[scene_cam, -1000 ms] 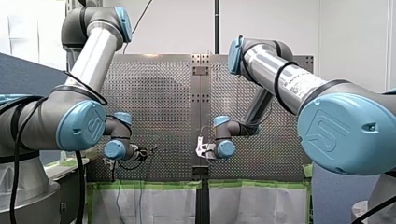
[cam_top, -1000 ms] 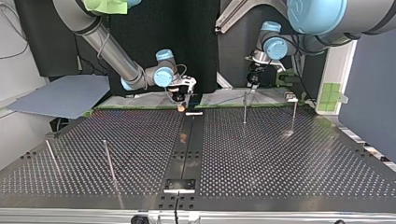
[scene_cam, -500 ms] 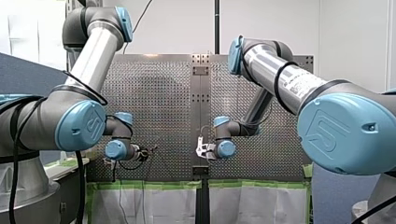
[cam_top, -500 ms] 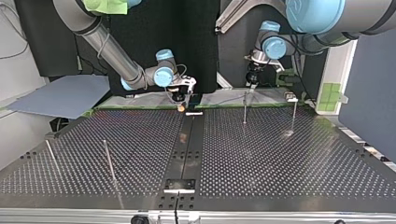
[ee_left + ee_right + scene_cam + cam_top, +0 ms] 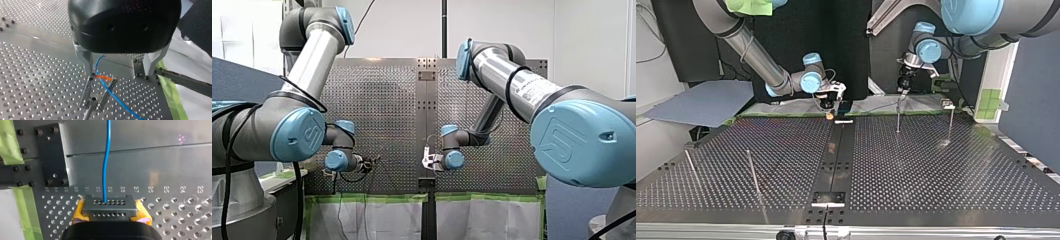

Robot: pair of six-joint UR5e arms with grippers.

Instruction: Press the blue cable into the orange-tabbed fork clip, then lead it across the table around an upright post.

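The blue cable (image 5: 107, 157) lies slantwise across the mouth of the fork clip (image 5: 93, 101), over its orange tab (image 5: 103, 78) and, I judge, not yet seated between the prongs; from the clip it runs straight off to my right gripper (image 5: 110, 206), which holds the holed block at the cable's end well apart from the clip. My left gripper (image 5: 118, 75) hangs right over the clip, spread and holding nothing, one finger (image 5: 86, 62) just beside the cable; the press falls to it, down along the prongs; an upright post (image 5: 951, 120) stands beyond the clip, away from my right gripper.

Cable (image 5: 113, 94) across fork clip (image 5: 92, 99) (under left tool (image 5: 118, 72))
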